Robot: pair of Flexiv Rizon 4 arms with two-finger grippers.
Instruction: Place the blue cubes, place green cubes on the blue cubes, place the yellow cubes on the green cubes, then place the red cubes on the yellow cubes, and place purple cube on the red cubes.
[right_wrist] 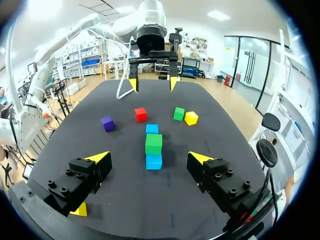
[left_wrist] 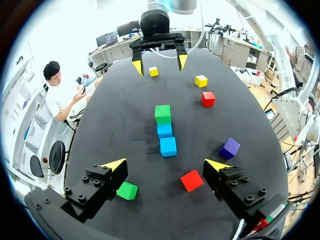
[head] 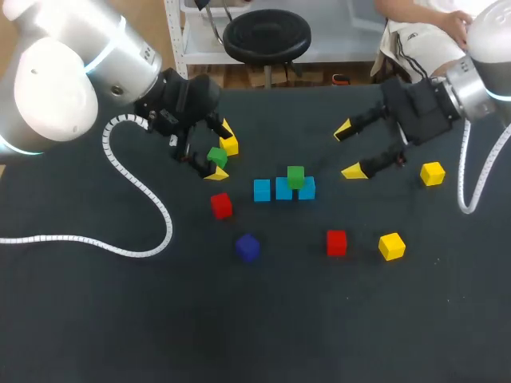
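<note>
You are working on a matte black table (head: pixel 96 319) with small, sharp-edged, plain-coloured cubes on it. Three blue cubes (head: pixel 283 189) lie in a tight row at the middle. One green cube (head: pixel 295 176) is stacked across the middle blue cube and the end blue cube nearest your right arm. A second green cube (head: pixel 216 156) sits on the table, just beside a yellow cube (head: pixel 230 145). Two more yellow cubes (head: pixel 391 246) lie apart on the right side. One red cube (head: pixel 221 205) is near the row's left end and another red cube (head: pixel 336 242) is nearer the front. The purple cube (head: pixel 247 246) is between them.

Your left gripper (head: pixel 221 152) is a blocky black body with bolt heads and wedge-shaped yellow tips. It comes in from the left, angled toward the row. Its fingers are spread wide and grasp nothing, and the second green cube lies below them, close to one finger. A ribbed white hose (head: pixel 136 183) trails from that arm across the table.

Your right gripper (head: pixel 350 150) points in from the right toward the row. Its fingers are equally wide apart and empty.
</note>
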